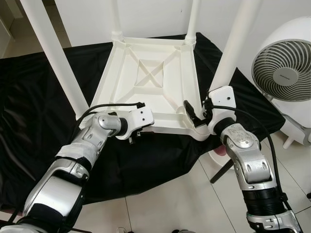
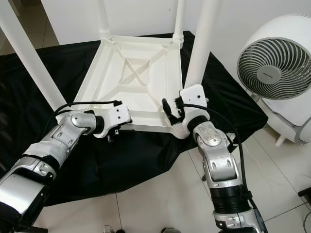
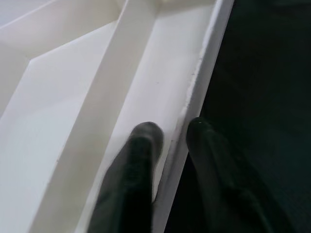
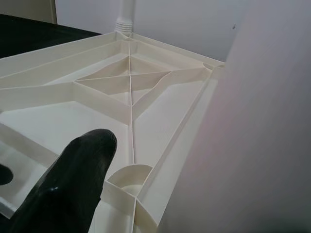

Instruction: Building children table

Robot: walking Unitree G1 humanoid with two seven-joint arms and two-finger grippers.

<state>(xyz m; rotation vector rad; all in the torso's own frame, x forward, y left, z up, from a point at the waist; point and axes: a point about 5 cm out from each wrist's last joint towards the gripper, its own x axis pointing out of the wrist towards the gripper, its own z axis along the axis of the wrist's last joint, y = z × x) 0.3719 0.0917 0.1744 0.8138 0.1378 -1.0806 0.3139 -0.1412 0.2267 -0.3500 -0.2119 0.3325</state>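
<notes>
A white plastic children's table lies upside down on a black cloth, its ribbed underside facing up. Four white legs stand up from its corners: the near left leg, the near right leg and two far legs. My left gripper is shut on the table's near rim, one finger inside and one outside. My right gripper is at the near right corner beside the base of that leg, open, with one black finger over the corner ribs.
A white round fan stands on the tiled floor to the right, close to my right arm. White walls rise just behind the table. Bare tiles lie in front of the cloth's near edge.
</notes>
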